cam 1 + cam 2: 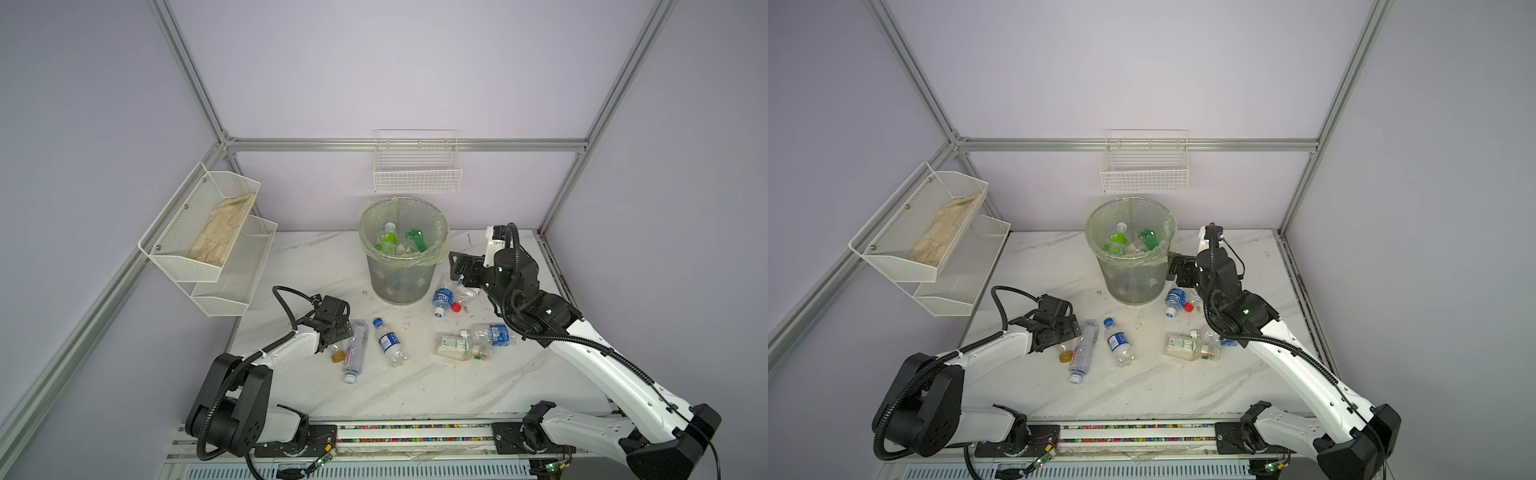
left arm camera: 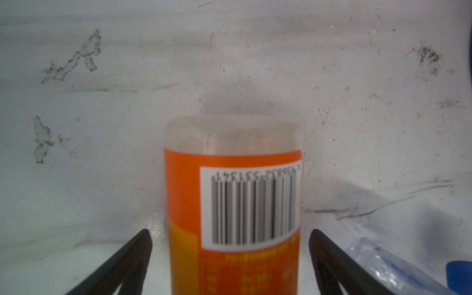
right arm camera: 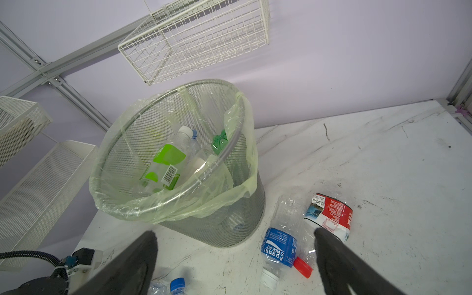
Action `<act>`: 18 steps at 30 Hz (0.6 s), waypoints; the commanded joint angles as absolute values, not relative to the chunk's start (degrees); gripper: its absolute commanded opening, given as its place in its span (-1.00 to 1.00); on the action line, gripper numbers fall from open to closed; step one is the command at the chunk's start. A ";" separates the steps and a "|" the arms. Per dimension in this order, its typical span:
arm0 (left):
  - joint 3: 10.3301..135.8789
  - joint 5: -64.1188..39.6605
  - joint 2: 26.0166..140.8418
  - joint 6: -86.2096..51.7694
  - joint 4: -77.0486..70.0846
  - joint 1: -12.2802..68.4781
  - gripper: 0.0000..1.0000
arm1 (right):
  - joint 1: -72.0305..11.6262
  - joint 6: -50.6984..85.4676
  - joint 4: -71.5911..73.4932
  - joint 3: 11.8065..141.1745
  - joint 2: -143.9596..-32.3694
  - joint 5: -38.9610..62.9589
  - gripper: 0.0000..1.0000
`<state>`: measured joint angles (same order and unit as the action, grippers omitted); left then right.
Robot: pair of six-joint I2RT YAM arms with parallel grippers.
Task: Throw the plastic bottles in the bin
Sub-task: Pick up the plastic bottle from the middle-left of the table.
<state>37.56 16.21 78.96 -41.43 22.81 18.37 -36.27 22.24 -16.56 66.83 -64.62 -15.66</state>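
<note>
Left end effector [image 2: 229,231] open, straddling cylindrical orange-labelled plastic bottle [image 2: 232,204].

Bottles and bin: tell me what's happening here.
Two robot arms are clearing plastic bottles into the bin. The left claw is low over the table, open around an orange-labelled bottle lying there, with a gap on each side, so it is not gripped yet. The right claw hangs open and empty beside the bin's rim. Some bottles are already inside, a green-labelled one on top. Several others lie loose on the table.
</note>
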 commanded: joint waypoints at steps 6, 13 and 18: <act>37.35 15.49 79.32 -41.49 20.81 17.78 0.10 | -35.95 22.59 -17.04 66.12 -63.90 -16.46 0.95; 38.18 15.66 76.00 -40.23 22.56 17.76 -0.47 | -35.95 22.77 -16.96 65.90 -63.87 -16.35 0.95; 39.32 14.68 69.74 -38.91 23.37 17.75 -0.86 | -36.00 22.92 -16.96 65.75 -63.69 -16.22 0.95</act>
